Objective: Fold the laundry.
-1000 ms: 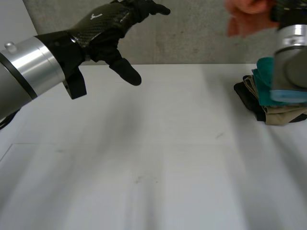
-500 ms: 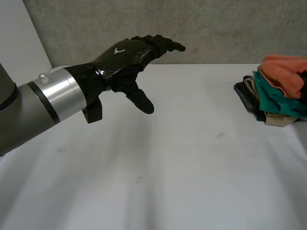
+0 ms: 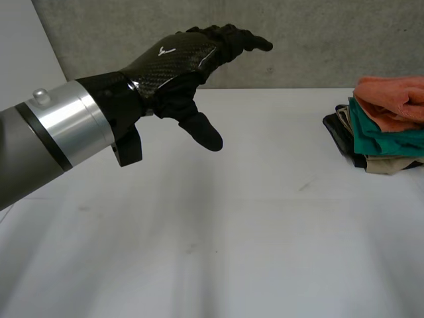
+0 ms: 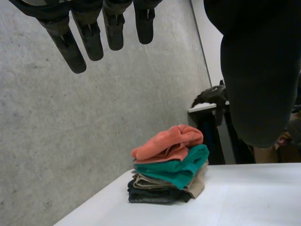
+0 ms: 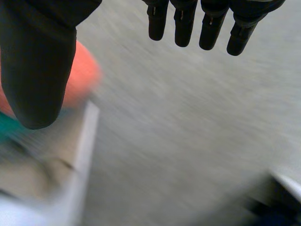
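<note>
A stack of folded laundry (image 3: 381,142) sits at the table's far right edge, black and beige pieces under a teal one (image 3: 377,132). A loosely folded orange cloth (image 3: 394,96) lies on top. My left hand (image 3: 175,63) hovers open above the table's far left, fingers straight and pointing toward the stack, holding nothing. In the left wrist view the stack (image 4: 167,176) lies well beyond its fingertips (image 4: 89,35). In the right wrist view my right hand (image 5: 209,26) is open and empty, with the orange cloth (image 5: 84,75) just behind its thumb.
The white table (image 3: 252,225) stretches bare between my left hand and the stack. A grey concrete wall (image 3: 311,40) runs behind the table's far edge. Dark equipment (image 4: 214,101) stands past the stack, off the table.
My right arm set the orange cloth on top of the stack, opened its hand and left the head view. My left hand has drifted a little to the right.
</note>
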`<state>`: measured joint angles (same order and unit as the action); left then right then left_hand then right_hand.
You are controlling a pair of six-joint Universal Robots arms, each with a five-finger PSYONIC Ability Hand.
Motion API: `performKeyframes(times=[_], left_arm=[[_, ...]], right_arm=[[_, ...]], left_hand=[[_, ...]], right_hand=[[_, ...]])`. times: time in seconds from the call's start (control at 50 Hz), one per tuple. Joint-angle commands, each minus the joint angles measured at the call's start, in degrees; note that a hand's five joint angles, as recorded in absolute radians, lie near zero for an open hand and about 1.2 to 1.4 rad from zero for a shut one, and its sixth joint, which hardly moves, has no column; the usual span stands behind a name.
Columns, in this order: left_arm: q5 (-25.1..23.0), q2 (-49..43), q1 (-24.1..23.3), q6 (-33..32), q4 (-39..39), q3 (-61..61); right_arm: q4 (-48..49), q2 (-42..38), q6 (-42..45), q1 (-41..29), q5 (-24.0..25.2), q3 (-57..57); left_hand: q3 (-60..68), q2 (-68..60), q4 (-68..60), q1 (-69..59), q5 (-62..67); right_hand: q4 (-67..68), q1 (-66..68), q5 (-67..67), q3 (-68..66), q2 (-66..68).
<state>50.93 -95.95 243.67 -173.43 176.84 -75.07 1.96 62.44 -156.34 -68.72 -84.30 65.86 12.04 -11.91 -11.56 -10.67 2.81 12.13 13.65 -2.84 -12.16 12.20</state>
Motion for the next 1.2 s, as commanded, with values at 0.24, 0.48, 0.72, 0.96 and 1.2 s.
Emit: performKeyframes(times=[0.24, 0.48, 0.72, 0.96, 1.2], left_arm=[[26.7, 6.7, 7.1, 5.7, 0.2, 7.2], [30.9, 0.6, 24.7, -21.7, -14.2, -2.2], [30.1, -14.0, 36.3, -44.8, -9.8, -12.3], [31.8, -21.8, 39.3, -39.2, 10.5, -9.0], [32.6, -20.7, 36.3, -31.5, 10.5, -6.8]], right_arm=[[44.5, 20.3, -1.7, -21.8, 6.0, 16.3], [20.6, 17.5, -16.6, -38.9, 9.0, 24.2], [19.4, 14.4, -15.1, -41.3, 2.7, 24.5], [21.3, 13.1, -14.6, -42.4, 1.9, 25.5], [21.3, 13.0, -13.2, -42.2, 0.5, 25.6]], left_hand=[[-2.0, 1.9, 1.6, 0.7, -2.8], [-2.0, 1.9, 1.6, 0.7, -2.8], [-2.0, 1.9, 1.6, 0.7, -2.8], [-2.0, 1.9, 1.6, 0.7, -2.8], [-2.0, 1.9, 1.6, 0.7, -2.8]], right_hand=[[-2.1, -3.6, 2.8, 2.2, -2.2], [-2.1, -3.6, 2.8, 2.2, -2.2], [-2.1, -3.6, 2.8, 2.2, -2.2], [-2.1, -3.6, 2.8, 2.2, -2.2], [-2.1, -3.6, 2.8, 2.2, -2.2]])
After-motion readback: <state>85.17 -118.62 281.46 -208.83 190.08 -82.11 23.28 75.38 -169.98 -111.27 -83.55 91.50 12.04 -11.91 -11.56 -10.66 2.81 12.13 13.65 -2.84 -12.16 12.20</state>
